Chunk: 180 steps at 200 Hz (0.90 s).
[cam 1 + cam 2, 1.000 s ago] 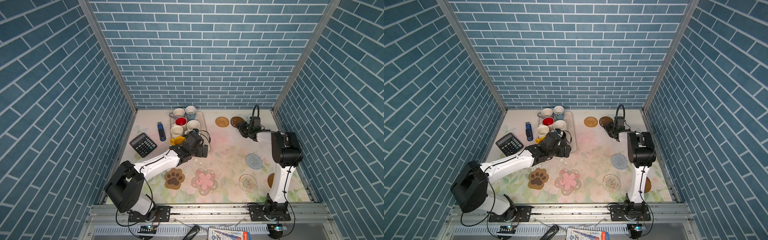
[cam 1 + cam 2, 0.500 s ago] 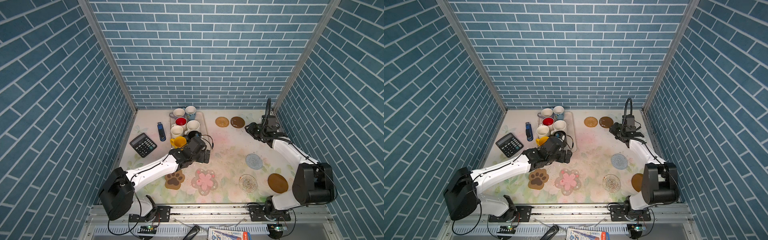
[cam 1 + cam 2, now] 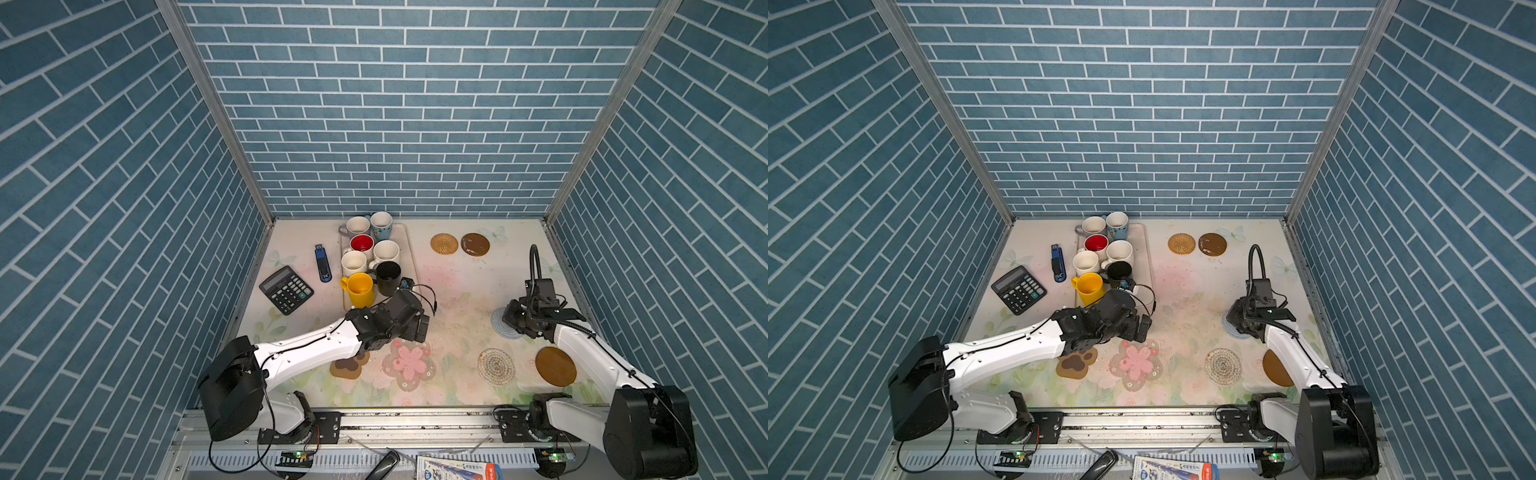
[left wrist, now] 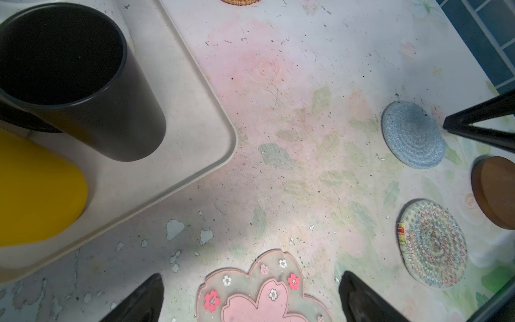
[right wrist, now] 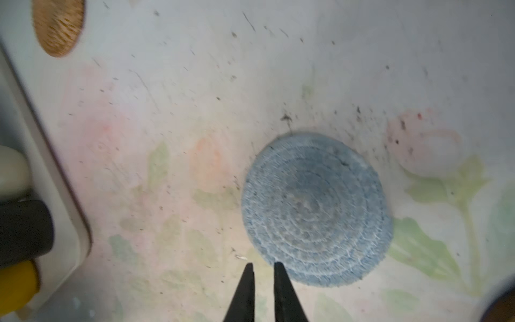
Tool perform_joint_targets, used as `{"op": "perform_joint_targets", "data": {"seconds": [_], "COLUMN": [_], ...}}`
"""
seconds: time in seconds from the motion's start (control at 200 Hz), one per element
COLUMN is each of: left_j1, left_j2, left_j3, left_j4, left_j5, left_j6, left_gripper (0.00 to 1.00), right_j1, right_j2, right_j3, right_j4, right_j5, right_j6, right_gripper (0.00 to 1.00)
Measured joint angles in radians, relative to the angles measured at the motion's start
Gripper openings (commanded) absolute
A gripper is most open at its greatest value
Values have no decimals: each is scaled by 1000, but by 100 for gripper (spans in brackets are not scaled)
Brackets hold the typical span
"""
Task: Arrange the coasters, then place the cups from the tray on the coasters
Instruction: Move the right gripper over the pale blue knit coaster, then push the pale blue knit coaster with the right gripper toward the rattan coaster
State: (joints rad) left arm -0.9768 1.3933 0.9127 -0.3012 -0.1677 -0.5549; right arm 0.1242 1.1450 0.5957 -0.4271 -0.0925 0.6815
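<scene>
The desk [image 3: 457, 282] lies open through the middle of both top views, right of the tray [image 3: 408, 259] at upper centre-left. All 7 cups [image 3: 361, 243] stand on the tray, and the yellow cup [image 3: 360, 289] and black cup [image 3: 388, 276] crowd its near edge. The left pincer [image 4: 252, 276], spread wide, hangs just off the tray's corner, over the edge of the pink flower coaster [image 3: 409, 363]. The right pincer [image 5: 262, 264] is nearly together, with nothing between its tips, at the rim of the pale blue coaster [image 5: 315, 209].
</scene>
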Motion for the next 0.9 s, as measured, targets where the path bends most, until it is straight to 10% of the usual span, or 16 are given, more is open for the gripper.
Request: {"op": "perform_joint_targets", "data": {"seconds": [0.15, 0.9], "left_j1": [-4, -5], "left_j2": [0, 76], "left_j3": [-11, -16], "left_j4": [3, 32], "left_j5": [-5, -15], "left_j6": [-10, 13], "left_gripper": [99, 99], "right_j1": [0, 3], "right_j2": [7, 335], "right_j3": [-31, 103], "right_j4": [8, 173], "right_j5": [30, 72], "right_j6": [2, -53], "right_gripper": [0, 0]}}
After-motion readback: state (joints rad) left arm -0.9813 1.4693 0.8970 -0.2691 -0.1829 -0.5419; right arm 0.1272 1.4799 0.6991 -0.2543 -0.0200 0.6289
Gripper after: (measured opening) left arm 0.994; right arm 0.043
